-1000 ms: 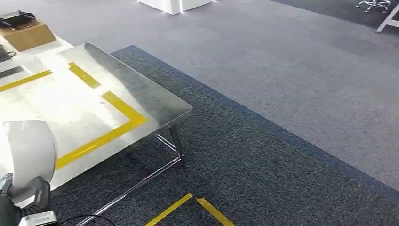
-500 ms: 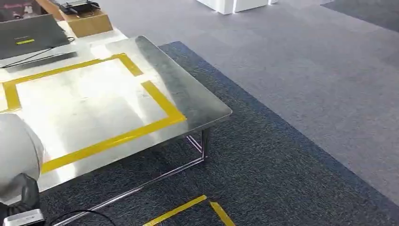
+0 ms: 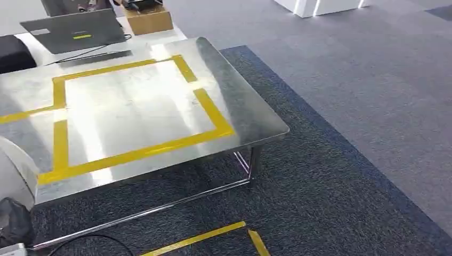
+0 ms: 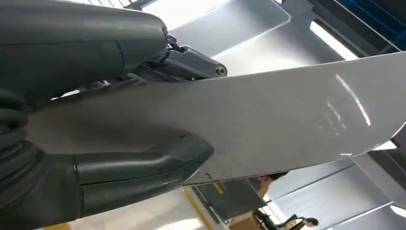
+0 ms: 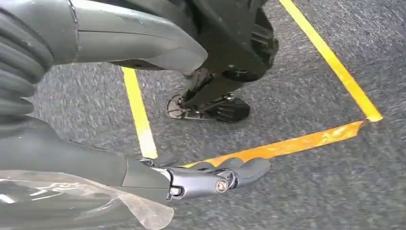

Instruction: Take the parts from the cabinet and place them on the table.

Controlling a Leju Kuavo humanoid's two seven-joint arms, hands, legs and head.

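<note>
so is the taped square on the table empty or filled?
Empty: inside the yellow tape square on the table there is bare metal.

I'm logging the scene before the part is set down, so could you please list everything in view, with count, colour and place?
Table: one, shiny metal, left of centre in the head view, on dark carpet.
Tape rectangle: one, yellow, marked on the tabletop.
Floor tape: yellow strips, on the carpet in front of the table.
Laptop: one, grey, at the table's far end.
Cardboard box: one, brown, beside the laptop.
White cabinet: one, far across the grey floor.
Part: one, pale grey sheet, in the left hand.
People: two, seen beyond the part; little visible.
Left hand: grey, grips the part.
Right hand: grey, hangs over the floor; empty.
</note>
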